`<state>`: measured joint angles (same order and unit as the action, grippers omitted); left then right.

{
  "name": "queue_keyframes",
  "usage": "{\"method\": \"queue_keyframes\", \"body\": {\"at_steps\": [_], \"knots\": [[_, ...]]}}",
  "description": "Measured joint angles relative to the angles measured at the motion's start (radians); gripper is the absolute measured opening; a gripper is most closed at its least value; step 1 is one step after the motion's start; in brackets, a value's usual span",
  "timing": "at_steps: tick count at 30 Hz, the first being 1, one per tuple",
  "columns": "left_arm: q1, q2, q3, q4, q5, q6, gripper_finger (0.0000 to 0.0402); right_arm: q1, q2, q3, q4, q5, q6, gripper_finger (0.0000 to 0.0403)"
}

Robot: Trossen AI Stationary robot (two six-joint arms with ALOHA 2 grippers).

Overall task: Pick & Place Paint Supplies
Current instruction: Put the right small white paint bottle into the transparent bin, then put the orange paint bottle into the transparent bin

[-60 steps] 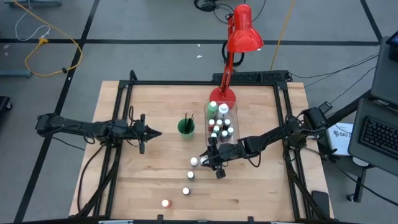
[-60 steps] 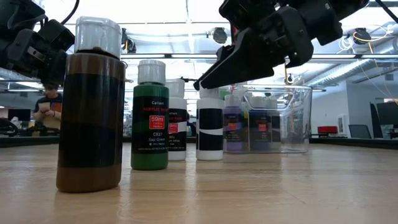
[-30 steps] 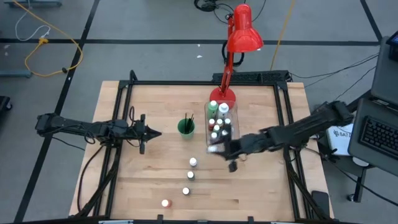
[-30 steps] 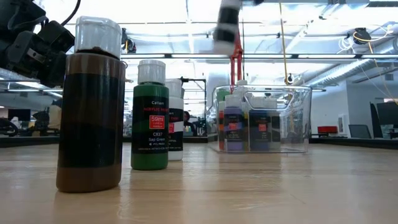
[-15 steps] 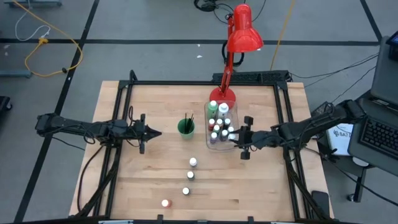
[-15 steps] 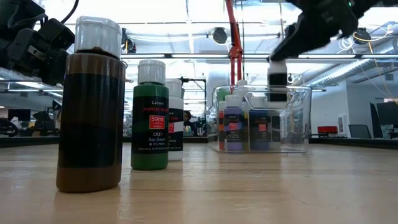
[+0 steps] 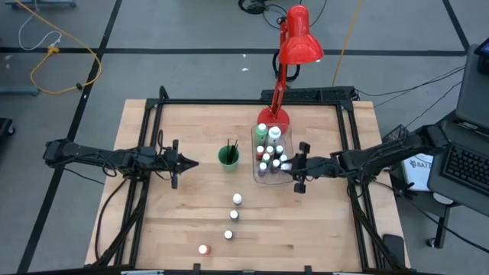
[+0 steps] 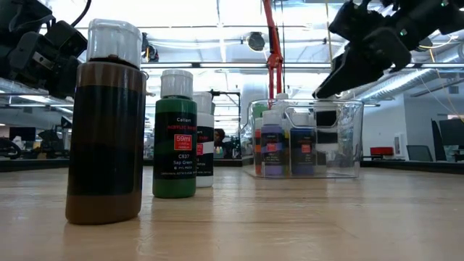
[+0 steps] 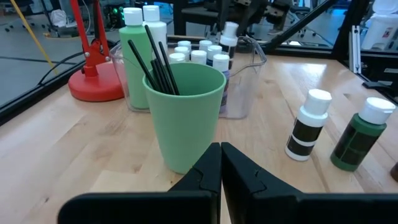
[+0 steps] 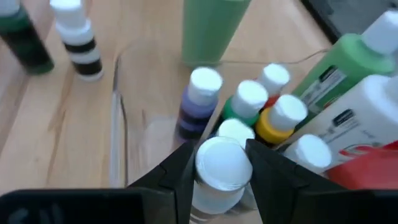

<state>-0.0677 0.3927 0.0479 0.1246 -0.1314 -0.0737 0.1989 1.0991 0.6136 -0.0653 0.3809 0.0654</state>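
Observation:
My right gripper (image 7: 293,169) hangs over the right side of the clear bin (image 8: 352,138), shut on a white-capped black-and-white bottle (image 8: 326,119) that stands low among several bottles in the bin (image 10: 249,99). On the table stand several more bottles: a brown one (image 8: 105,138), a green one (image 8: 175,138) and a black-and-white one (image 9: 308,124). Dark brushes (image 9: 155,62) stand in the green cup (image 7: 228,156). My left gripper (image 7: 182,163) is shut and empty, left of the cup. My right gripper pinches the bottle's white cap (image 10: 222,163) between its two fingers (image 10: 183,171), one on each side. The fingers come slanting down from the table's right. The bottle hangs upright below them, inside the bin; whether its base rests on the bin's floor does not show.
A red desk lamp (image 7: 298,38) stands with its base (image 9: 96,81) just behind the bin, its stem rising over it. Two larger bottles (image 9: 140,37) stand at the bin's far end. A black frame rail (image 7: 252,101) runs round the table.
My right gripper has carried the black-and-white bottle, lifted clear, from the table's middle toward the right and far side over the bin, then lowered it into the bin. It has closed on the cap. The bottle has stayed upright.

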Motion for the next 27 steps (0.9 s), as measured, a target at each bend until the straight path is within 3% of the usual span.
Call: {"method": "queue_keyframes", "body": {"at_steps": [5, 21, 27], "knots": [[0.0, 0.0, 0.0, -0.001, 0.0, 0.0, 0.001, -0.032, 0.003, -0.032, 0.002, -0.07, 0.006, 0.0124], [0.0, 0.0, 0.0, -0.001, 0.0, 0.009, 0.001, -0.054, 0.0, -0.055, 0.096, -0.071, 0.011, 0.0195], [0.0, 0.0, 0.0, -0.001, 0.0, 0.008, 0.001, -0.008, -0.127, -0.018, 0.235, -0.138, -0.113, 0.0195]]}}
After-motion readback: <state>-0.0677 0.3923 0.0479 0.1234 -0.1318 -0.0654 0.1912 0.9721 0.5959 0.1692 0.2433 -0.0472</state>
